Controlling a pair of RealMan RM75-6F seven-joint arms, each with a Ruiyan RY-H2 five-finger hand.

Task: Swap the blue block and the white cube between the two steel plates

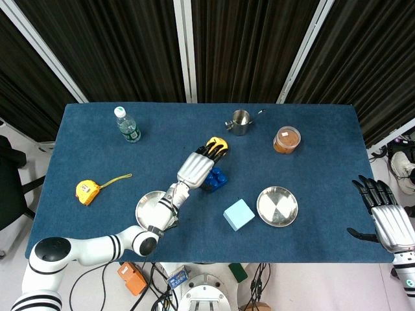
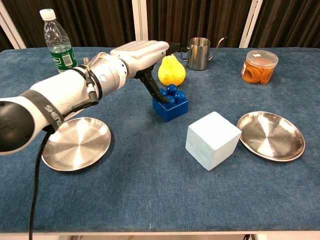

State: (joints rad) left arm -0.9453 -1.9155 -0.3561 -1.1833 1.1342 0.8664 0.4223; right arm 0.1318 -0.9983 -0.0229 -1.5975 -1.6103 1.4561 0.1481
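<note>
The blue studded block (image 1: 214, 179) (image 2: 171, 103) sits on the blue cloth between the two steel plates, toward the back. The white cube (image 1: 238, 214) (image 2: 212, 140) rests on the cloth in front of it, close to the right plate (image 1: 277, 206) (image 2: 270, 135). The left plate (image 1: 150, 214) (image 2: 76, 143) lies near the table's front edge. My left hand (image 1: 198, 164) (image 2: 141, 53) hovers just behind and left of the blue block, fingers stretched out and holding nothing, its thumb hanging down beside the block. My right hand (image 1: 387, 219) stays off the table's right edge, fingers spread.
A yellow pear (image 1: 216, 146) (image 2: 171, 70) stands right behind the blue block, under my left fingertips. Further back are a steel kettle (image 1: 240, 122) (image 2: 200, 52) and an orange jar (image 1: 286, 139) (image 2: 259, 66). A water bottle (image 1: 128, 124) (image 2: 57, 44) and a yellow tape measure (image 1: 87, 190) lie at the left.
</note>
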